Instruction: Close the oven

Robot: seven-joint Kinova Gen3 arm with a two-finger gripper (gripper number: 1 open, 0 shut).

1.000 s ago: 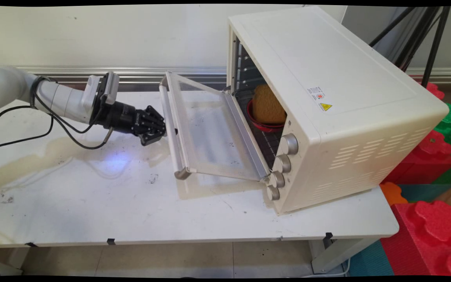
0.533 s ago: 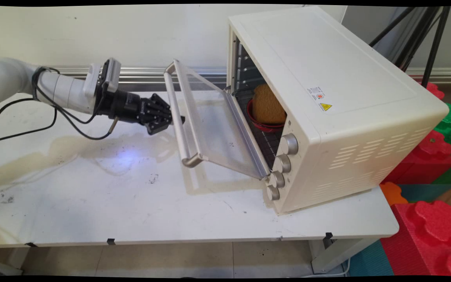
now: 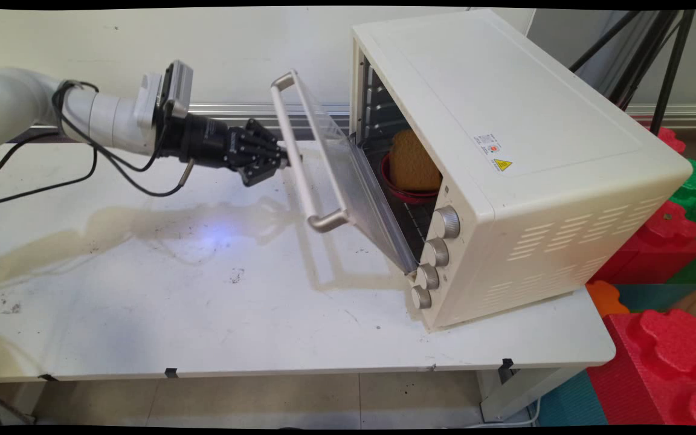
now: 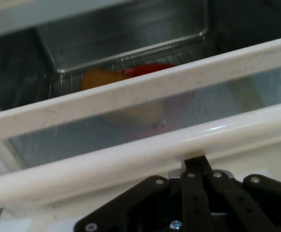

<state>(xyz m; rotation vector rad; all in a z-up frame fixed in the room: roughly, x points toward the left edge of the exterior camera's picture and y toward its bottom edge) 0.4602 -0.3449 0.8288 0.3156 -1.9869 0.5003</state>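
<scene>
Hand view puts the gripper (image 4: 194, 166) right up against the pale bar of the door handle (image 4: 131, 154). Its two black fingers are pressed together with nothing between them, and their tips touch the underside of the bar. From the main view the gripper (image 3: 284, 160) meets the handle (image 3: 309, 193) at about mid-length, out in front of the oven (image 3: 505, 121).

The glass door (image 3: 336, 163) hangs from its hinge at the oven's lower front edge, tilted roughly halfway between flat and upright. Through the glass a slice of bread (image 3: 413, 160) stands in a red bowl (image 3: 399, 192) on the wire rack (image 3: 411, 217) inside the oven. Four knobs (image 3: 446, 222) run down the oven's front corner, on its near side.

The contact looks like a bare push and not a hold. I judge the rounded bar could slide off the fingertips if the push drifts from the door's arc, and the door would then drop back toward the table (image 3: 173, 290). A hard shove might also jolt the oven and tip the bread.

The arm reaches nearly level toward the oven's mouth, wrist straight and fingers pointing at the door. Its black cables (image 3: 112, 175) droop beneath it. Red and green foam blocks (image 3: 662, 350) sit on the oven's far side, off the table.
</scene>
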